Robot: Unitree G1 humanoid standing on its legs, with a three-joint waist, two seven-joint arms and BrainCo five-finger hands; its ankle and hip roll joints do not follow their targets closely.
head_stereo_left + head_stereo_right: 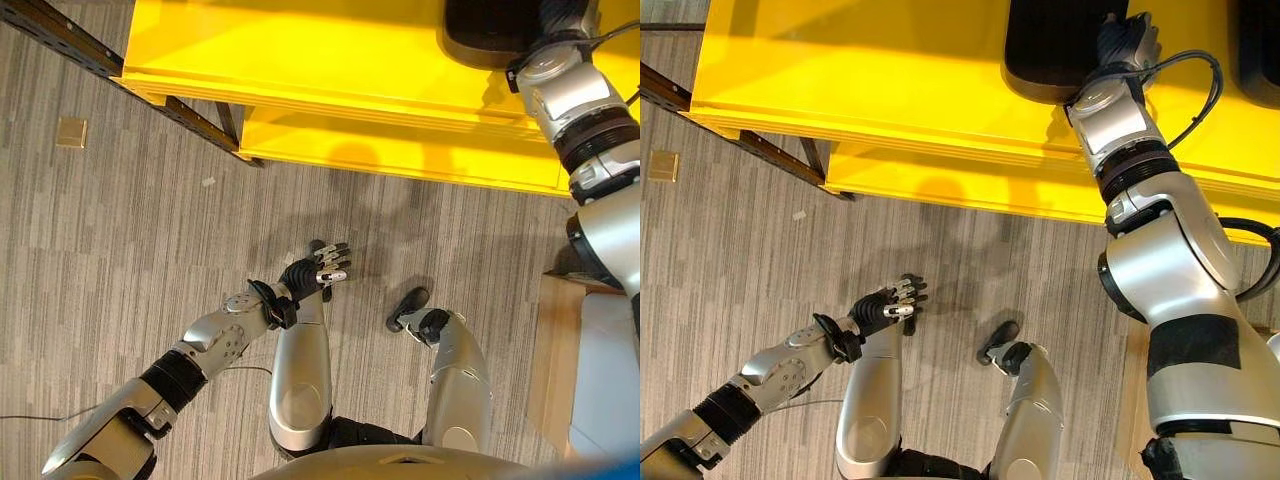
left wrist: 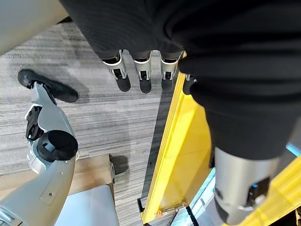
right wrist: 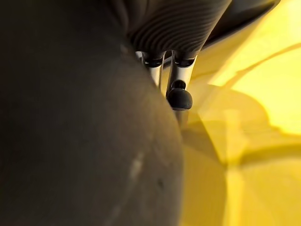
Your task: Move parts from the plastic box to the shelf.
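Right hand [image 1: 1127,40] up on the yellow shelf [image 1: 890,90], fingers against a black part [image 1: 1050,50], grip impossible to judge, left hand [image 1: 322,268] low over the floor, fingers relaxed, holding nothing, wooden crate [image 1: 560,350] at right.

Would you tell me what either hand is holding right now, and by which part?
The left hand holds nothing, fingers relaxed. The right hand is against a black part on the yellow shelf; its grip cannot be told.

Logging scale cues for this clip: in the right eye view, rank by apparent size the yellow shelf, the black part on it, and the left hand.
1. yellow shelf, largest
2. black part, cut off by the view's edge
3. left hand, smallest, hanging over the floor
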